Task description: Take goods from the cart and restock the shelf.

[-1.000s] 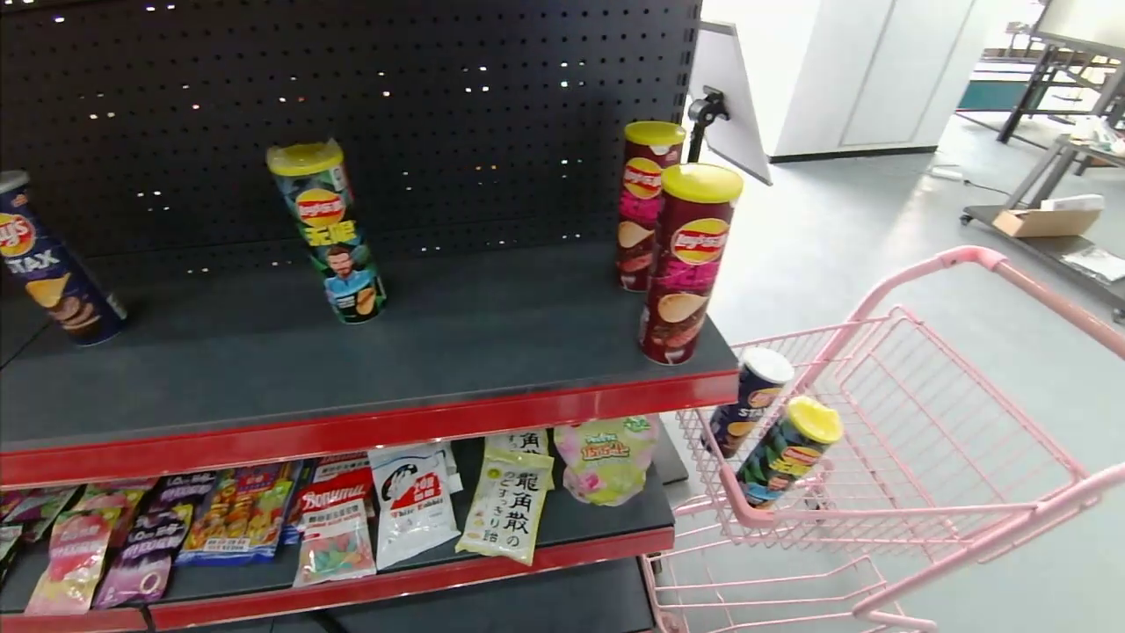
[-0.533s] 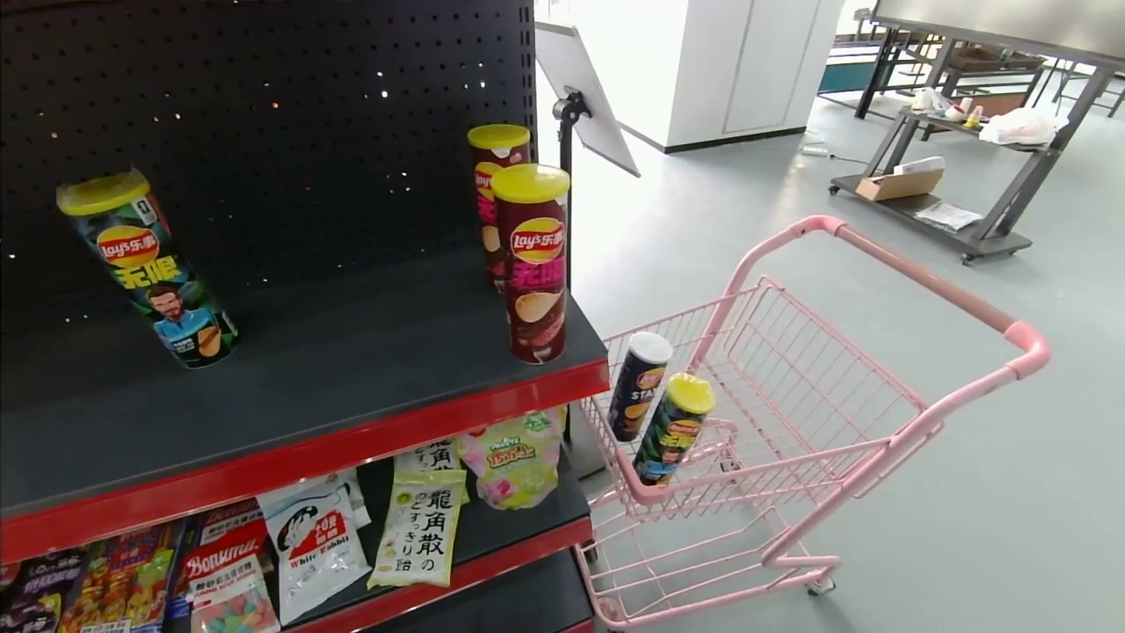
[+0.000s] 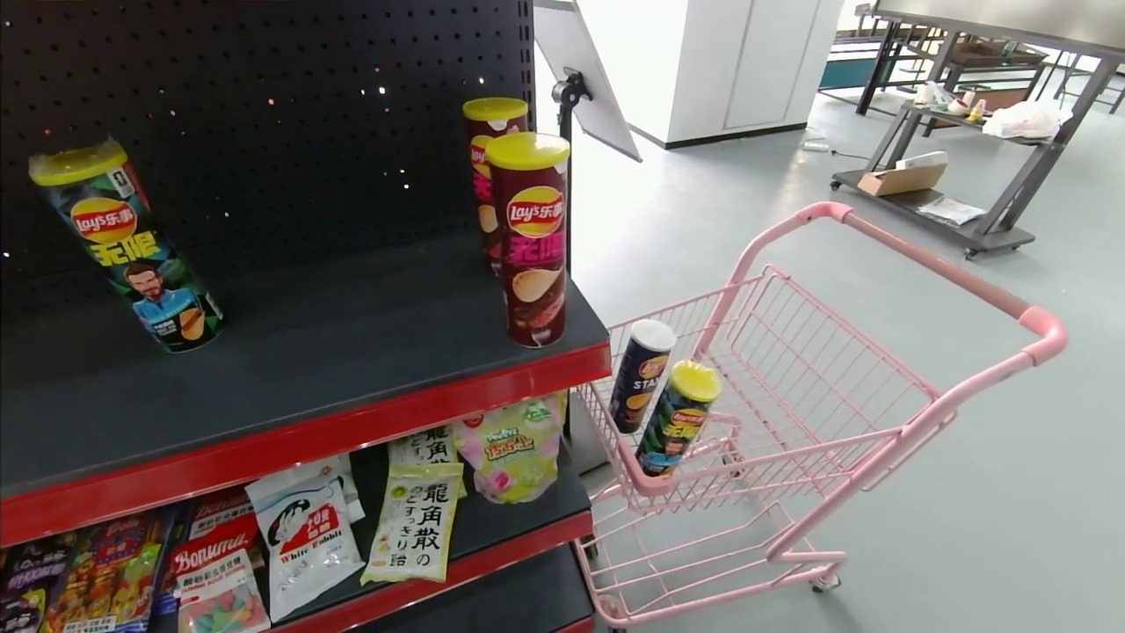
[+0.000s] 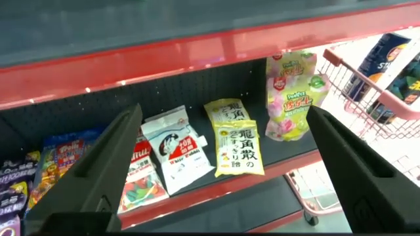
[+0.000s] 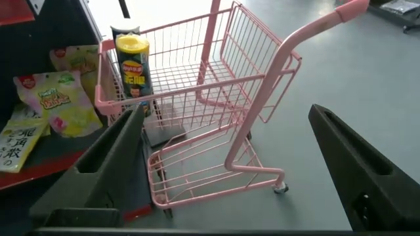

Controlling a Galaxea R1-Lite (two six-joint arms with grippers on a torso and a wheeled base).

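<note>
A pink wire cart (image 3: 888, 440) stands on the floor just right of the shelf (image 3: 352, 352). In its front corner lean two chip cans: a dark blue one with a white lid (image 3: 641, 374) and a green one with a yellow lid (image 3: 678, 418). The black shelf top carries two maroon cans (image 3: 529, 237) at its right end and a green-black can (image 3: 127, 242) at the left. My left gripper (image 4: 223, 177) is open and faces the lower shelf's snack bags (image 4: 236, 141). My right gripper (image 5: 226, 170) is open, a way off from the cart (image 5: 262, 85) and its yellow-lidded can (image 5: 133, 62).
Snack bags (image 3: 413, 519) fill the lower shelf under the red edge. A tilted sign on a stand (image 3: 584, 79) rises behind the shelf's right end. A metal rack with a cardboard box (image 3: 901, 180) stands far back right. Grey floor (image 3: 1011, 527) lies open right of the cart.
The head camera has swung to the right and slightly down, so the shelf slid left and the cart came fully into view. The cans and cart themselves have not moved.
</note>
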